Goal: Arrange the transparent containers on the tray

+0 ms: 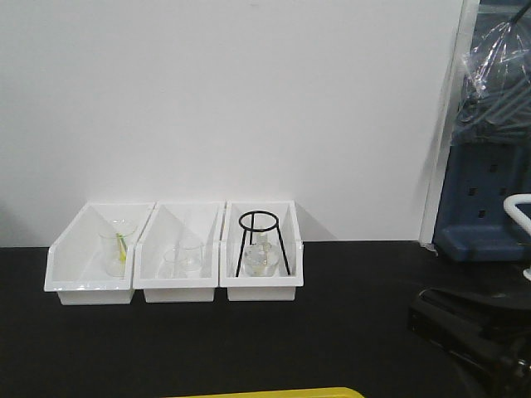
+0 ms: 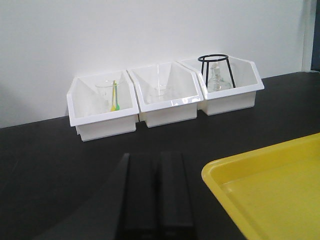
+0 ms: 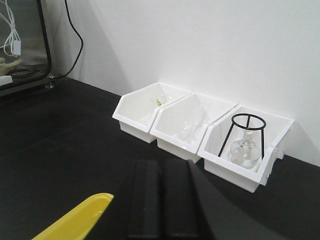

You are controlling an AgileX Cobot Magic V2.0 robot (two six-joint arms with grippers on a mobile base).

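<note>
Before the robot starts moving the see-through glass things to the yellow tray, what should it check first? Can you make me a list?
1. Left gripper empty: ok, fingers together, holding nothing.
2. Right gripper empty: ok, same.
3. Yellow tray free: ok on the part shown; the rest is out of view.
4. Three white bins standing in a row at the wall: ok.
5. Slender tubes found: cannot tell; only wider glassware and a flask under the black wire stand are clear.
6. Black table between grippers and bins free: ok.
</note>
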